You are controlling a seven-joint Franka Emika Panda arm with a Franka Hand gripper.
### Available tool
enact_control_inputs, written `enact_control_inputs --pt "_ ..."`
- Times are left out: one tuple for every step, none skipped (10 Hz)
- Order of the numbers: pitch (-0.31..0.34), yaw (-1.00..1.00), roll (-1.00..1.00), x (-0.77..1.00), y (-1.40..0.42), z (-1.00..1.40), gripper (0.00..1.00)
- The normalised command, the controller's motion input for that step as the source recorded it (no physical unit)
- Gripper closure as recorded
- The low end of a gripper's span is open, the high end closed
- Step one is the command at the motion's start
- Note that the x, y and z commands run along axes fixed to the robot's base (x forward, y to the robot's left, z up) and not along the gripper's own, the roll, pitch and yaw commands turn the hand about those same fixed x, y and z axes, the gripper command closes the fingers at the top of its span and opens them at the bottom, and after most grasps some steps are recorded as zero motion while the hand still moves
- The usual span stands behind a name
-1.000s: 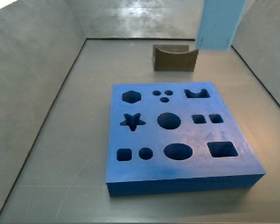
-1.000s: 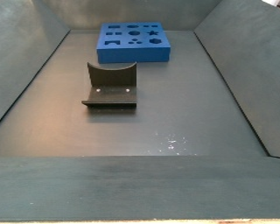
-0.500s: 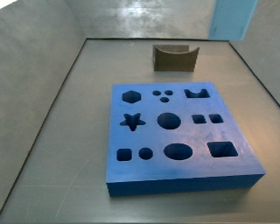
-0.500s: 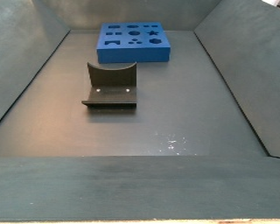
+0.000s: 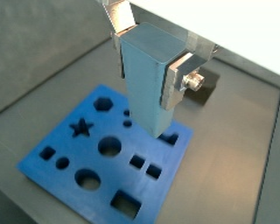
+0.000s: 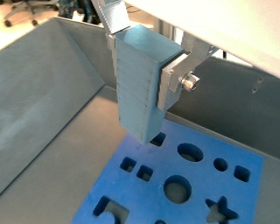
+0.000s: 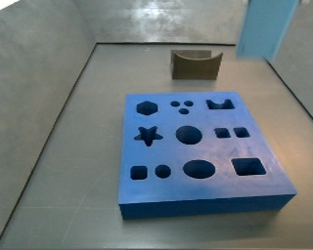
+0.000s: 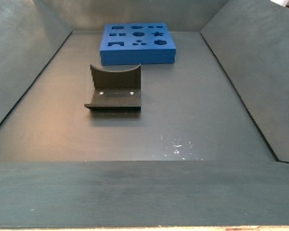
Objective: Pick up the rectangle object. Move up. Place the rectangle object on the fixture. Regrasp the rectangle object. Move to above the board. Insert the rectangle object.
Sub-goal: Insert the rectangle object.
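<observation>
Rectangle object (image 5: pixel 149 74) hangs upright in both wrist views, clamped between the 2 silver fingers (image 5: pixel 180 77) of the gripper (image 5: pixel 150 54); the board (image 5: pixel 108 162) lies below it, well apart, its holes open. In a wrist view the block's lower end (image 6: pixel 140 129) sits over the board's far edge. In a side view a pale blue shape (image 7: pixel 264 27), probably the block, shows high beyond the fixture (image 7: pixel 195 63); the gripper itself is out of frame. In a side view the fixture (image 8: pixel 113 90) stands empty, the board (image 8: pixel 137 43) behind. I judge the move above the board is in hand; next, align with the matching slot, then descend.
</observation>
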Motion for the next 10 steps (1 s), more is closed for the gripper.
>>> enact_control_inputs --pt "-0.069 -0.25 0.08 0.57 -0.46 -1.00 1.00" --pt "-0.137 -0.21 0.08 0.52 -0.51 -1.00 1.00" --pt "-0.151 -0.19 0.06 0.49 -0.53 -1.00 1.00" --pt "-0.146 -0.19 0.05 0.49 -0.53 -1.00 1.00" --pt "-0.083 -0.17 0.03 0.51 -0.51 -1.00 1.00" --pt "-0.011 -0.13 0.22 0.33 -0.41 -0.98 1.00" --pt "-0.014 0.00 0.18 0.00 -0.15 -0.03 1.00" --pt "-0.091 0.02 0.01 0.00 -0.02 0.00 1.00" --pt "-0.154 0.89 0.01 0.00 0.00 -0.29 1.00" --pt "-0.097 1.00 0.00 0.00 0.00 -0.33 1.00"
